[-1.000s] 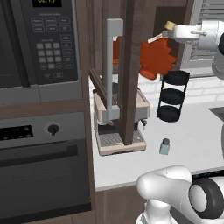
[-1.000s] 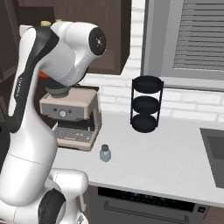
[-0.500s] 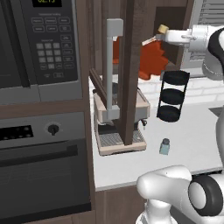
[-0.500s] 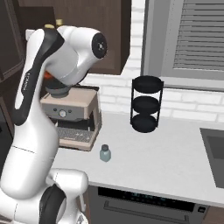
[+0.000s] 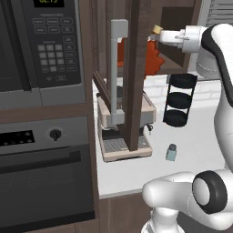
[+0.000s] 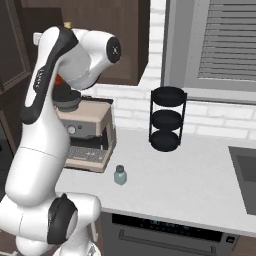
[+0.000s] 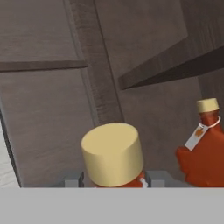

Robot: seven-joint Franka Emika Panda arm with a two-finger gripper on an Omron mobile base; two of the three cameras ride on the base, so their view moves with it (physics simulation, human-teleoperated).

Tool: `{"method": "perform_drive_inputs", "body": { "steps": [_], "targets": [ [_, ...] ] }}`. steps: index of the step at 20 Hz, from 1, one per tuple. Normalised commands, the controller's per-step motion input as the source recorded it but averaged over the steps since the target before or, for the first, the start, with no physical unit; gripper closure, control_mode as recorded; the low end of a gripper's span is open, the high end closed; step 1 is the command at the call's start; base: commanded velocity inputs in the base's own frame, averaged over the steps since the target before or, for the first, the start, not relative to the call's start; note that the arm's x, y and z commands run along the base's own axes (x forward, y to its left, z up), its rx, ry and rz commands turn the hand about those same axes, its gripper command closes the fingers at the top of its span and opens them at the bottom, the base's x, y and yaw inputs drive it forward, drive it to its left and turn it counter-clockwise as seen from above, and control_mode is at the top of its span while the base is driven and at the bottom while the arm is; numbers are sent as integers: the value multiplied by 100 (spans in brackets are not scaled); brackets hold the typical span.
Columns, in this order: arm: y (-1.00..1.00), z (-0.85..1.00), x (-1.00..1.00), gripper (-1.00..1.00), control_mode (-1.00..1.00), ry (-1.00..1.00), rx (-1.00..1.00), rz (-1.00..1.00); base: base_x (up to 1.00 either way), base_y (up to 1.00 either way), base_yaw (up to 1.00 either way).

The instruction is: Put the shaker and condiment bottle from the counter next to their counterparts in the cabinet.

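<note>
Condiment bottle (image 7: 113,159) (pincer-held) beside second leaf bottle (image 7: 204,151) in cabinet (image 7: 52,109).

Pretty clearly a home kitchen: black built-in microwave (image 5: 41,45) over a black wall oven (image 5: 43,177), white countertop (image 6: 200,170), white brick backsplash (image 6: 215,120), beige espresso machine (image 6: 87,132) below the hand, dark wood wall cabinet (image 6: 115,35) around it.

The condiment bottle (image 5: 152,57) hangs in the gripper (image 5: 157,35) inside the open cabinet (image 5: 139,73), above the coffee machine (image 5: 125,125). A second leaf bottle (image 7: 205,155) stands to its right in the hand view. On the surface (image 6: 200,175), the shaker (image 6: 120,175) sits before the machine, the tiered rack (image 6: 167,120) further right by the wall.
</note>
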Motion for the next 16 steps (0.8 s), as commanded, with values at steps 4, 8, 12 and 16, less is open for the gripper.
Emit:
{"method": "perform_drive_inputs", "body": {
  "steps": [4, 8, 12, 16],
  "targets": [
    [8, 0, 13, 100, -100, 0, 0, 5, 0, 0, 0],
    [23, 0, 17, 100, -100, 0, 0, 6, 0, 0, 0],
    [16, 0, 31, 100, -100, 0, 0, 5, 0, 0, 0],
    [0, 0, 20, 100, -100, 0, -1, 0, 0, 0, 0]
  ]
}}
